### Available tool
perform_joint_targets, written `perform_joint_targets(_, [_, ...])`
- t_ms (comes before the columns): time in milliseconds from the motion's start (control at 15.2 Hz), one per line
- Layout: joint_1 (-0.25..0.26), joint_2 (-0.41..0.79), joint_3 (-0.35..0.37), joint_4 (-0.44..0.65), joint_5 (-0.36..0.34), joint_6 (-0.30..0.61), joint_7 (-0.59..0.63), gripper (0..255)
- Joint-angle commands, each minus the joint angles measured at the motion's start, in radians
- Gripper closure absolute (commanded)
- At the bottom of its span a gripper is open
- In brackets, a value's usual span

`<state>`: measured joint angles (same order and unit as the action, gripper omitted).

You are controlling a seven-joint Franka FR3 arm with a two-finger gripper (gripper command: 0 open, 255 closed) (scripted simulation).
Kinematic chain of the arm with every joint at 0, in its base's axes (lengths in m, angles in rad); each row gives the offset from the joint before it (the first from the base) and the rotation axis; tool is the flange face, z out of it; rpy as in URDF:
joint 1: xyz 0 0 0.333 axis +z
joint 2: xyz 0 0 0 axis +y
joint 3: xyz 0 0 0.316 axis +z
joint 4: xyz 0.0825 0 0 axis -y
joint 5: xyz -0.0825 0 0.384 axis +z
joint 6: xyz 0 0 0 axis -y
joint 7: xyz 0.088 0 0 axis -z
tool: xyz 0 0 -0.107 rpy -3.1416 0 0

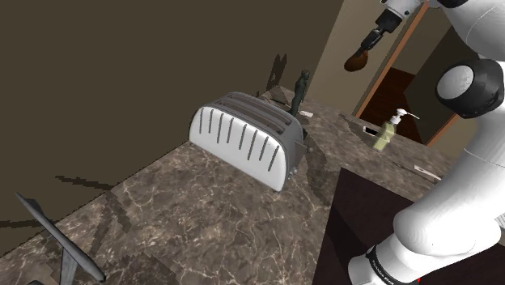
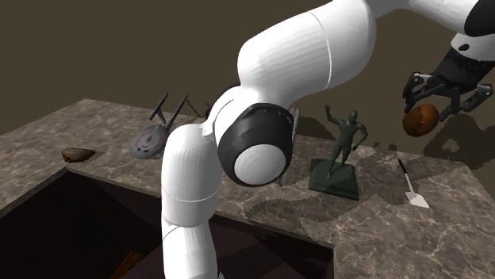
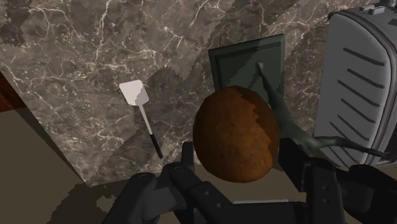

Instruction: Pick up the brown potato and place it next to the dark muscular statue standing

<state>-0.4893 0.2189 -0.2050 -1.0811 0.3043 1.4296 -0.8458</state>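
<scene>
My gripper (image 1: 366,47) is shut on a brown potato (image 1: 354,61), high in the air above the marble counter (image 1: 186,210). The dark muscular statue (image 1: 302,89) stands upright on its square base behind the toaster. In the second exterior view the potato (image 2: 420,119) hangs in the gripper (image 2: 435,101) to the right of the statue (image 2: 346,139) and about level with its head. Looking down in the wrist view, the potato (image 3: 236,135) sits clasped between both fingers (image 3: 188,162), over the statue's base (image 3: 245,60) and leaning figure (image 3: 289,121).
A large silver toaster (image 1: 243,138) lies across the counter's middle, close to the statue. A white spatula (image 2: 411,186) lies on the counter beyond the statue. A soap bottle (image 1: 387,129), a grey starship model (image 2: 152,136) and a small brown object (image 2: 78,154) also stand around.
</scene>
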Motion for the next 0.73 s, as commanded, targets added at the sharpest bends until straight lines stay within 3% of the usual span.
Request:
perform_joint_targets(0, [0.008,-0.024,0.001,-0.067,-0.008,0.043,-0.006,255])
perform_joint_targets(660, [0.028,-0.104,0.007,-0.314,-0.028,0.211,-0.035,255])
